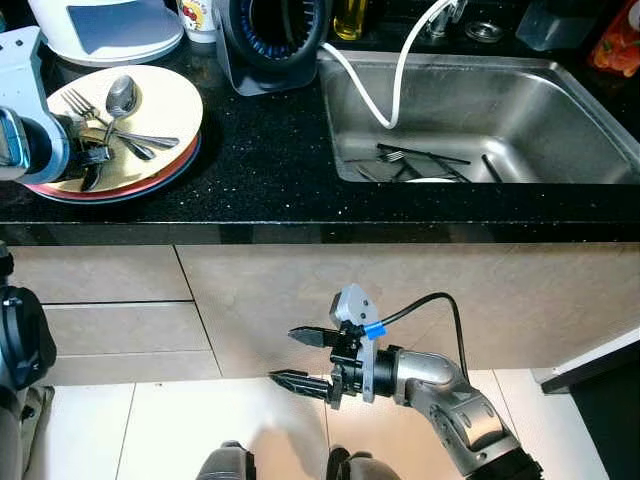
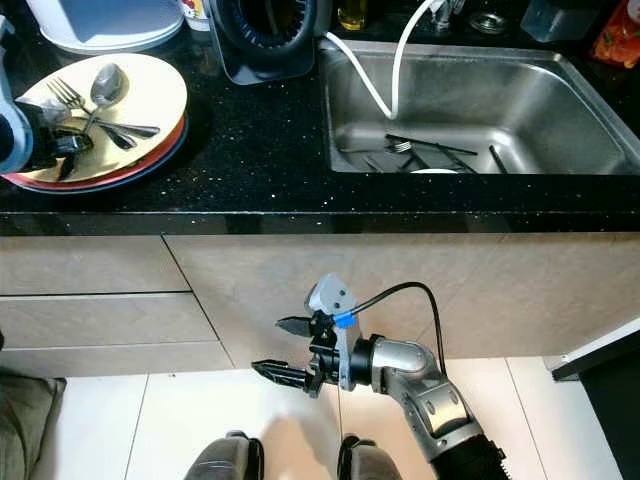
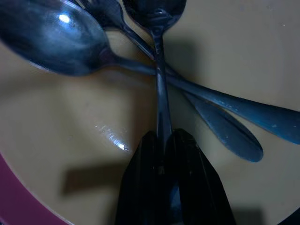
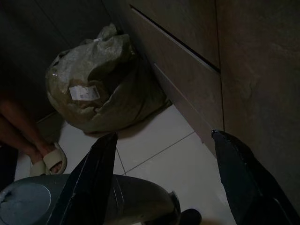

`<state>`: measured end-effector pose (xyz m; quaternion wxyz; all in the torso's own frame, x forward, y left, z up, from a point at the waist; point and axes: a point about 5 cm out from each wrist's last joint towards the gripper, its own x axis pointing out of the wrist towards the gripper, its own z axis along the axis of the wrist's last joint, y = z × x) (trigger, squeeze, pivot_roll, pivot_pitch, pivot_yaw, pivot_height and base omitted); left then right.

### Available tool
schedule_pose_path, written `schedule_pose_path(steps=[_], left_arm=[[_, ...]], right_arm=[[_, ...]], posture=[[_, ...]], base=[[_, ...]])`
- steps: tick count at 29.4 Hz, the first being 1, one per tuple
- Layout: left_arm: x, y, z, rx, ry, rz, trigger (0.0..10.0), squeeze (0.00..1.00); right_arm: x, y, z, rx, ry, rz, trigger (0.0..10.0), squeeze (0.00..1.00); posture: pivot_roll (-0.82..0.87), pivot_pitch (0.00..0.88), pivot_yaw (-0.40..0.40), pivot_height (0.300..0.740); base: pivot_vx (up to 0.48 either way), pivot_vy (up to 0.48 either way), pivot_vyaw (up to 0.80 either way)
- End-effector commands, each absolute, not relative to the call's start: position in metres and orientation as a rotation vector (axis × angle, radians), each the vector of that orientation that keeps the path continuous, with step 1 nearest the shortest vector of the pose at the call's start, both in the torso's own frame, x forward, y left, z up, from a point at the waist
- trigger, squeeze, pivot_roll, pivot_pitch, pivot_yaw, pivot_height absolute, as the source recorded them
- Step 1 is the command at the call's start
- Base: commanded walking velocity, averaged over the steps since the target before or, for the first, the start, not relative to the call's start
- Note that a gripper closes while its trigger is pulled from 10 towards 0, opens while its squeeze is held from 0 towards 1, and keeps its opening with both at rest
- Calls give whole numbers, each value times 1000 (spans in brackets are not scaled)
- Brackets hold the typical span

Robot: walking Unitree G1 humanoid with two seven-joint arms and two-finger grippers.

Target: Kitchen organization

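The left claw (image 3: 164, 140) hides the handle end of the spoon (image 3: 157, 70) it grips, its bowl cut off at the edge.

Left fingers (image 3: 187, 178) pinched; right fingers (image 4: 243, 183) apart.

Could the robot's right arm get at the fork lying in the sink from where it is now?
Probably not without lifting first. The right gripper hangs open down by the cabinet fronts, below the black counter. The fork lies in the sink, so the counter's edge stands between them.
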<state>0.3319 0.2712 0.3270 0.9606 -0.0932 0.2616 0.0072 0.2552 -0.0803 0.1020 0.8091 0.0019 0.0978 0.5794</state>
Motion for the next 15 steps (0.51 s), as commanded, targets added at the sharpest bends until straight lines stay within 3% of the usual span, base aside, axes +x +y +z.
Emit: schedule_pose_path(steps=[1, 8, 13, 15], left_arm=[[331, 278, 306, -189, 639, 51, 0, 0], [330, 281, 308, -188, 621, 56, 0, 0], [333, 279, 324, -180, 512, 27, 0, 0], [334, 276, 343, -146, 389, 3, 0, 0]], right_arm=[[255, -82, 100, -1, 213, 1227, 10000, 0], [256, -81, 100, -4, 212, 1222, 10000, 0], [257, -81, 101, -5, 210, 1221, 10000, 0], [259, -80, 102, -3, 199, 1216, 10000, 0]], posture=[[158, 186, 7, 740], [161, 182, -1, 740], [164, 177, -5, 740], [164, 173, -6, 740]], base=[[0, 0, 0], [0, 0, 0], [0, 0, 0], [0, 0, 0]])
